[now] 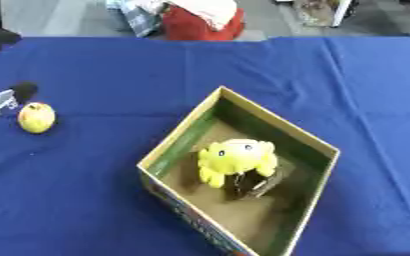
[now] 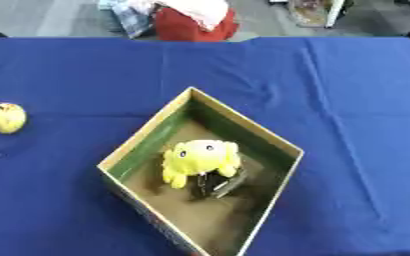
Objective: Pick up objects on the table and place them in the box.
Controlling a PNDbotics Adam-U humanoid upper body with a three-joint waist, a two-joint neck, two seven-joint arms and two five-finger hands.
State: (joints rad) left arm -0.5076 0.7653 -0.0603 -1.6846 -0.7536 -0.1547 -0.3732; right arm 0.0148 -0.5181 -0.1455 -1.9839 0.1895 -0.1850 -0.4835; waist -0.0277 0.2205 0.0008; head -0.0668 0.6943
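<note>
I count one box on the blue tablecloth, sitting just below the centre of my view and turned so that one corner points toward twelve o'clock and another toward three. It is open on top, with pale rims, green inner walls and a brown floor.

Inside the box I count two things. One is a yellow plush toy with two dark eyes, lying near the middle of the floor. The other is a dark object at about five o'clock from the toy, touching or partly under it; I cannot make out what it is.

Outside the box I count one thing left on the cloth: a round yellow fruit, well apart from the box, out at nine o'clock near the left edge.

Of the robot I see the left hand, coming in at the left edge at about ten o'clock, just beside the fruit at its upper left. Only a dark rounded tip, a silver part and, higher up at the left edge, a second dark finger show, and I cannot tell whether the fingers are straight or curled, nor whether they touch the fruit. Only a bit of the right hand shows, at the right edge of my right eye's view.
</note>
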